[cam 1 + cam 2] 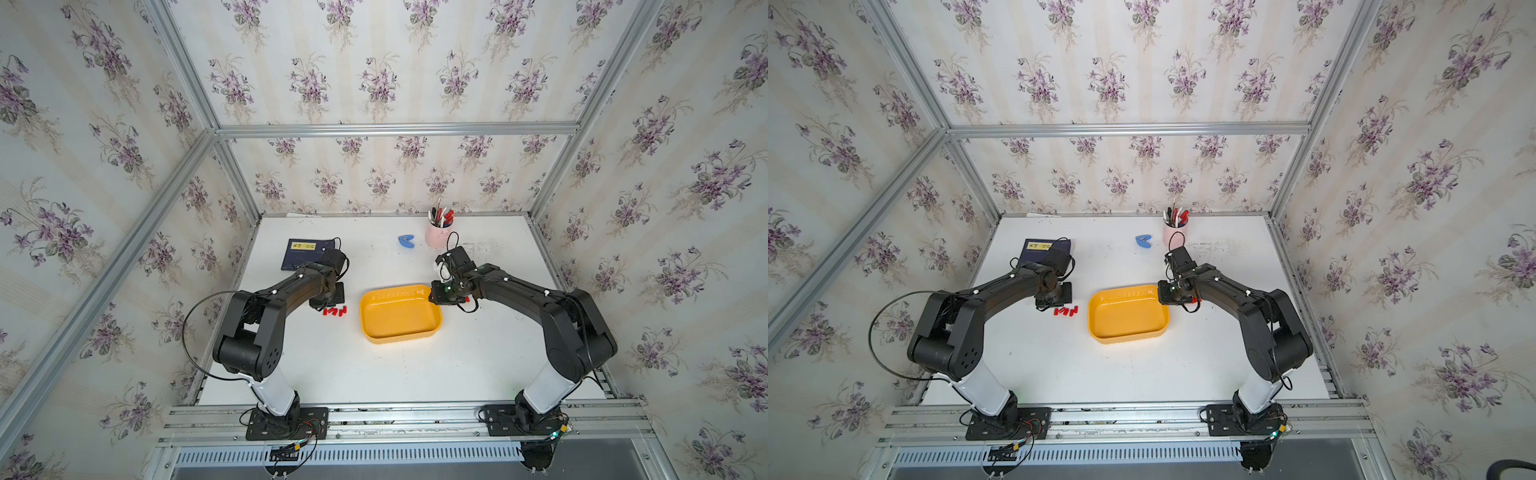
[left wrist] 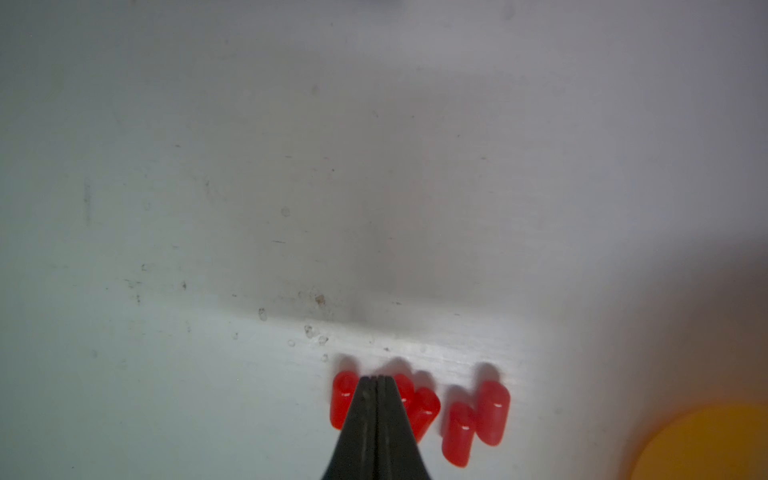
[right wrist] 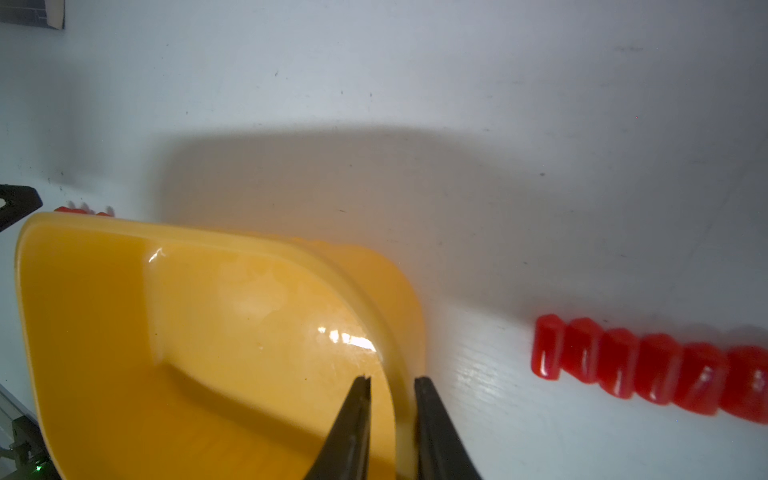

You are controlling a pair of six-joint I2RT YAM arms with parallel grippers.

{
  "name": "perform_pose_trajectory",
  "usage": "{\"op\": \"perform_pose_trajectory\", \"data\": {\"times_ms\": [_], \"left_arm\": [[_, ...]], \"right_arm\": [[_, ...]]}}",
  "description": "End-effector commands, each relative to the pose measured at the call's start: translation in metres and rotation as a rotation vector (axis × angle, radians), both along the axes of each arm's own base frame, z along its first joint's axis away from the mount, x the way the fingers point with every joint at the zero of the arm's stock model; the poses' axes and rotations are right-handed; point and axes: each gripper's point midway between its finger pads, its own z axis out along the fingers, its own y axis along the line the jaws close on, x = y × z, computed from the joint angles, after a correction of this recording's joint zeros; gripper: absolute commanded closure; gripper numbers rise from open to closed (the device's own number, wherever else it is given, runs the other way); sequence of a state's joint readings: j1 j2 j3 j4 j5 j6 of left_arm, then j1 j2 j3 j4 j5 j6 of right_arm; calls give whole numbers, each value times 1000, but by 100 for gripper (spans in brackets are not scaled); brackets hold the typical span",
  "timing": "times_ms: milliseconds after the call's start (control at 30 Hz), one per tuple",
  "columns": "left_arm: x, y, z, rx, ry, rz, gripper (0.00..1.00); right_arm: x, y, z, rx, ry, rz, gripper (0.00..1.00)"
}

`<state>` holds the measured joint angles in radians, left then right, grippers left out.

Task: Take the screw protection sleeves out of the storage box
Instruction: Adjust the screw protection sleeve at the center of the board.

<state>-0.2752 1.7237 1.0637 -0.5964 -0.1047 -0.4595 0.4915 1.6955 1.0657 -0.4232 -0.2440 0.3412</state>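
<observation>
**Sleeves out, box bare:** The yellow storage box (image 1: 399,320) sits near the middle of the white desk (image 1: 374,374) in both top views, its floor bare. Left of it in the frame, five screw protection sleeves (image 1: 334,311) lie in a loose cluster on the desk, near the box but not touching it. The left pincer (image 2: 377,380) hangs over that cluster, its black tips pressed together with nothing between them. At the box's upper right corner the right pincer (image 3: 390,380) stands astride the rim, one finger inside and one outside, slightly apart. Whether they pinch the rim cannot be told. A second row of sleeves (image 3: 648,365), at least six lying side by side, rests on the desk just right of the box. Toward the desk's upper edge are a pink pen cup (image 1: 438,235), a small blue object (image 1: 406,242) and a dark booklet (image 1: 307,251).
</observation>
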Motion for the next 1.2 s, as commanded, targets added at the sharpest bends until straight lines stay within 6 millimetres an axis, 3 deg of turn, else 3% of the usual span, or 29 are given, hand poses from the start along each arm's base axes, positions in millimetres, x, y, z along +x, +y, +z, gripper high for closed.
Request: {"op": "perform_pose_trajectory", "data": {"times_ms": [0,1167], "left_arm": [[4,1,-5,13,3,-7,93],[-23,-1,-5,11,25,2,94]], "right_arm": [[0,0,1,-2,-3,2,77],[-2,-2,-4,-15,10,1,79]]}}
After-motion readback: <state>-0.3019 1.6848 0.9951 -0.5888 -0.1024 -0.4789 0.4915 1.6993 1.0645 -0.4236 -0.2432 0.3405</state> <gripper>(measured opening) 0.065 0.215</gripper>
